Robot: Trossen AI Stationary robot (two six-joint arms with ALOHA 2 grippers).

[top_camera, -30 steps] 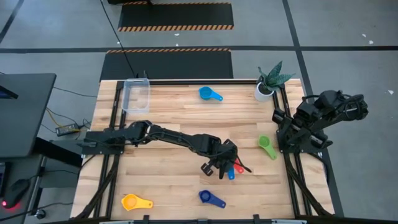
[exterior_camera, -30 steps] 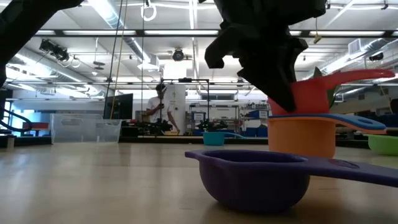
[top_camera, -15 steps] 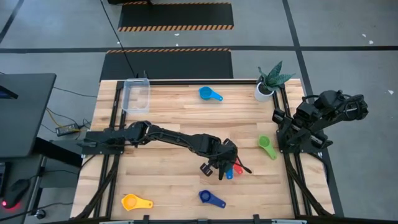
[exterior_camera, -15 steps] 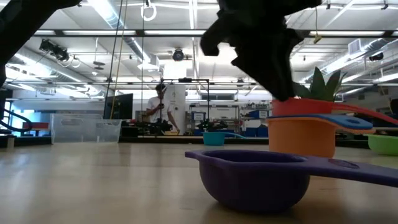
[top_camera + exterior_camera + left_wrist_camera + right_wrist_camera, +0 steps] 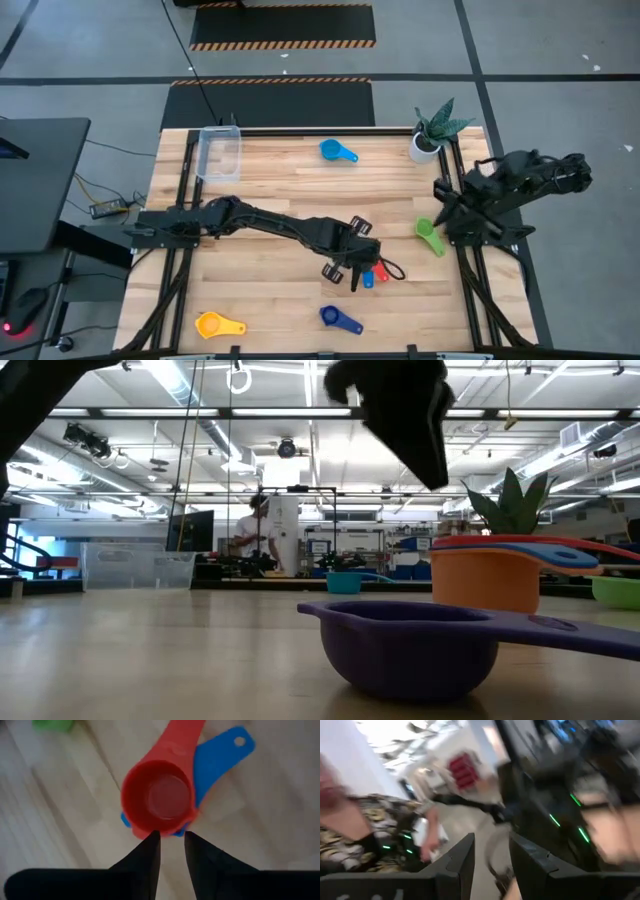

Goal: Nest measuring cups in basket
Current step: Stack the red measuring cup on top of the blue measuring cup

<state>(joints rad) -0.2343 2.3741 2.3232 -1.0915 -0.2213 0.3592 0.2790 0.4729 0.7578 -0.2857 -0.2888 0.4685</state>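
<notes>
Fingers of my left gripper (image 5: 171, 836) hang slightly parted, holding nothing, above the stack (image 5: 372, 273) of red, blue and orange cups. Basket (image 5: 219, 151) holds nothing; four cups lie loose on the desk (image 5: 280, 200), so most remains.

Your pale wooden table (image 5: 280, 190) carried the clear basket (image 5: 219, 152) at its far left corner, a light-blue cup (image 5: 337, 151) near the far edge, and the potted plant (image 5: 431, 135) at the far right corner. A green cup (image 5: 430, 236) lay by the right edge, with the red-and-blue cup stack (image 5: 374, 274) right of centre. Along the near edge you had a yellow cup (image 5: 218, 325) on the left and a dark-blue cup (image 5: 338, 319) near the middle.
</notes>
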